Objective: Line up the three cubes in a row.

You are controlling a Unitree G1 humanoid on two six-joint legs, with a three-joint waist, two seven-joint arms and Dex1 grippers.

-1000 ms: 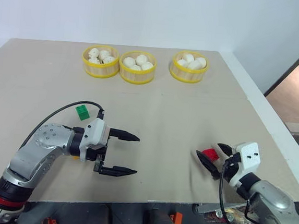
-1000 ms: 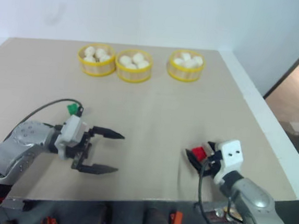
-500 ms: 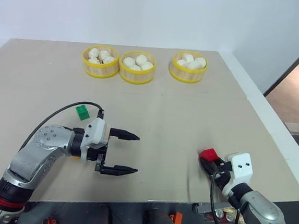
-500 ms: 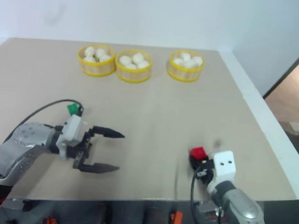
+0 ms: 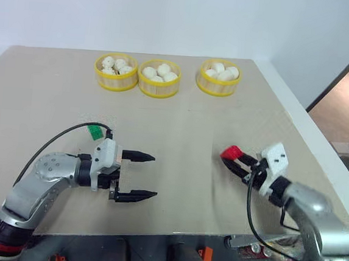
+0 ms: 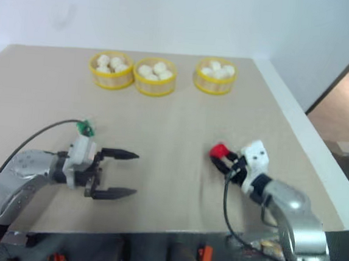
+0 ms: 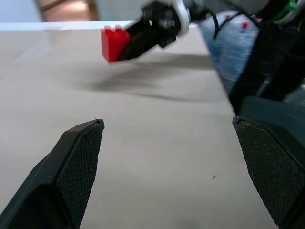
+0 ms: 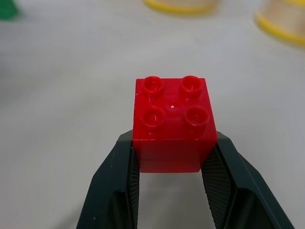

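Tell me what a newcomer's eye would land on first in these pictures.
The red cube stands out first, pinched in the right gripper and held clear above the table on its right side. Next comes the left gripper, jaws wide and empty, with the green cube just behind it. Three yellow bun baskets line the table's far edge.

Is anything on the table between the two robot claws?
No. Between the left end effector and the red cube lies bare table, seen from the head views.

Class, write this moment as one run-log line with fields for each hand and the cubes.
right hand: shut on red studded plastic cube, off table | left hand: open, empty | green studded plastic cube: on table
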